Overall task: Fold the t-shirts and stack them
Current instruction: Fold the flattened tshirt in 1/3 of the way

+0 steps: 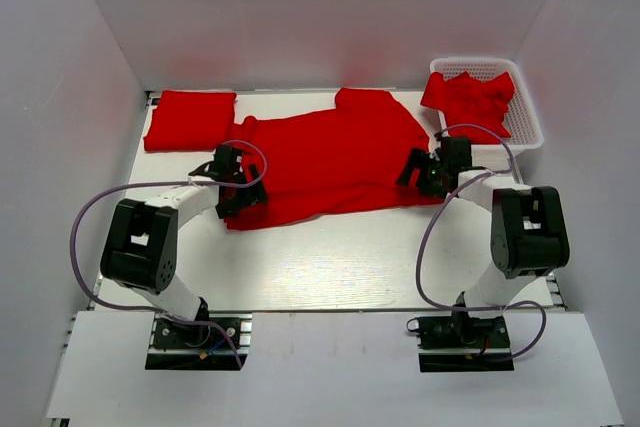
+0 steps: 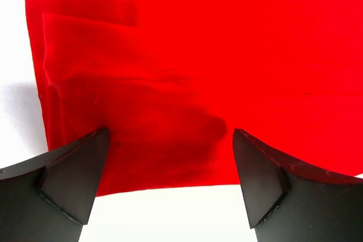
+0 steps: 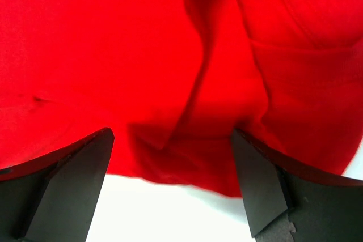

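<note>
Where it lies spread across the middle of the tabletop (image 1: 330,257), the open t-shirt (image 1: 335,152) is plain bright red cloth, mostly flat with a few creases, and it stretches crosswise between my two arms.

Count of red items:
- One open t-shirt, as above.
- One folded t-shirt (image 1: 190,105), a flat rectangle at the far left corner, just beside the open one.
- One crumpled red heap (image 1: 468,97) in the white lattice basket (image 1: 525,117) at the far right. I cannot tell how many garments it holds.

My left gripper (image 1: 235,187) sits at the open t-shirt's near left corner. Its fingers (image 2: 74,174) are spread, and the hem edge runs across the gap between them. My right gripper (image 1: 425,169) sits at the same shirt's right end. Its fingers (image 3: 62,185) are also spread, with a raised fold of cloth between them. I cannot tell whether either gripper touches the cloth.
</note>
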Controlling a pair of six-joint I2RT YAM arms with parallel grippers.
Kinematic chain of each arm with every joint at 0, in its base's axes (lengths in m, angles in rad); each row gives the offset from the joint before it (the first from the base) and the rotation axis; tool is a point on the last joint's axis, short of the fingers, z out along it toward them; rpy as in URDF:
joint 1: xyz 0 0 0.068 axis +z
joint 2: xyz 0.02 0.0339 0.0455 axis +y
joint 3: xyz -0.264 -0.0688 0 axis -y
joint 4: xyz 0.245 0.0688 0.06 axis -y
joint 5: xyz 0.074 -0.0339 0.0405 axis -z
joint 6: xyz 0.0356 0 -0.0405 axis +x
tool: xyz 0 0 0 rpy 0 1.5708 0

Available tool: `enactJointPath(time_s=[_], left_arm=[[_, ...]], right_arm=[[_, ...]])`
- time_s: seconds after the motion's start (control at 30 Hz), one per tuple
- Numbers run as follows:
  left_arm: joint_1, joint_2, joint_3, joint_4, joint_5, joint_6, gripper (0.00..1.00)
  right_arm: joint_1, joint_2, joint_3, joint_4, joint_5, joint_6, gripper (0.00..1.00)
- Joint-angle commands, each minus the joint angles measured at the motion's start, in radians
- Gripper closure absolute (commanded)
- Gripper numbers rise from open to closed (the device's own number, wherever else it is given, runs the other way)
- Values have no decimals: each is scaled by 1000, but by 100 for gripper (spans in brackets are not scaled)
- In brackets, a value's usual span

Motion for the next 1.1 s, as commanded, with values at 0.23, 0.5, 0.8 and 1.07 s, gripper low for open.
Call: enactJointPath(time_s=[0.23, 0.5, 0.8, 1.07], left_arm=[[-1, -24, -139, -23, 59, -2, 0], [-10, -286, -348, -208, 53, -74, 0], [-10, -628, -282, -256, 62, -84, 0], [-10, -610, -140, -135, -53, -70, 0]], right_arm=[[-56, -75, -287, 67, 46, 150, 10], [-52, -777, -596, -287, 199, 324, 10], [-44, -976, -533, -401, 47, 229, 10], [-33, -954, -432, -430, -88, 109, 10]])
